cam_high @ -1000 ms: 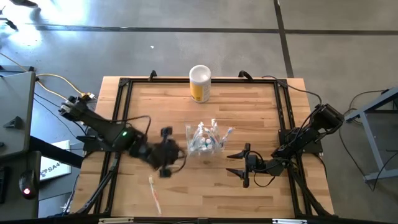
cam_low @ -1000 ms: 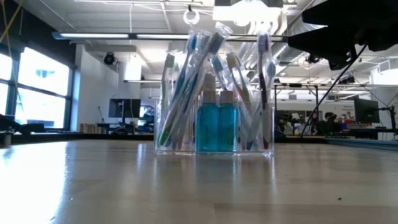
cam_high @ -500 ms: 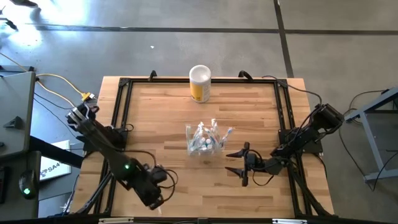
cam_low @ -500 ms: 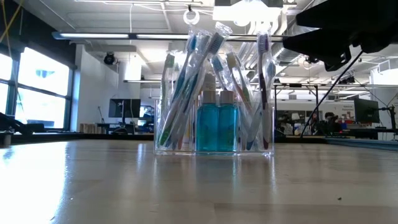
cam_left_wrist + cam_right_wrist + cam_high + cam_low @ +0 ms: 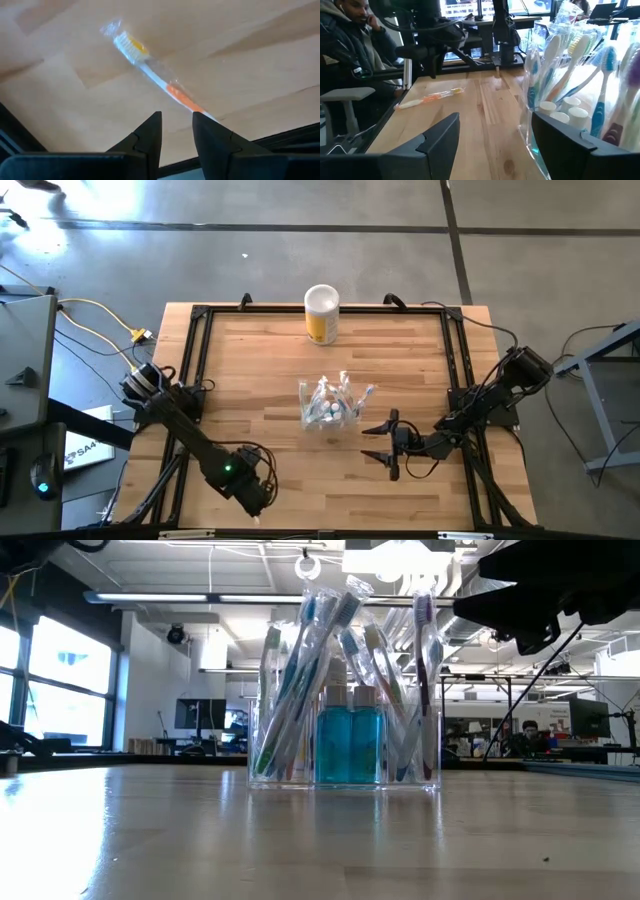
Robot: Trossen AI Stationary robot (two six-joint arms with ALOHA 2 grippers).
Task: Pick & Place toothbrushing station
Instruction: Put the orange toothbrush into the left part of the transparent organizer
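The toothbrushing station (image 5: 330,405) is a clear holder with pale toothbrushes and teal tubes. It stands on its base at mid-table and also shows in the low view (image 5: 345,690) and the right wrist view (image 5: 580,85). One wrapped toothbrush with an orange handle (image 5: 155,75) lies flat near the table's near-left edge and also shows in the right wrist view (image 5: 432,97). My left gripper (image 5: 255,498) hovers over this toothbrush's handle end, fingers a little apart (image 5: 176,120). My right gripper (image 5: 385,445) is open and empty, just right of the station.
A yellow canister with a white top (image 5: 321,313) stands at the table's far edge. A black frame (image 5: 190,360) runs along the table's sides. A seated person (image 5: 345,35) shows beyond the table's near edge. Bare wood lies between the station and the near edge.
My left gripper has swung from just left of the station toward the table's near edge. It now stands over the loose toothbrush at the near left. The station and my right gripper have kept still.
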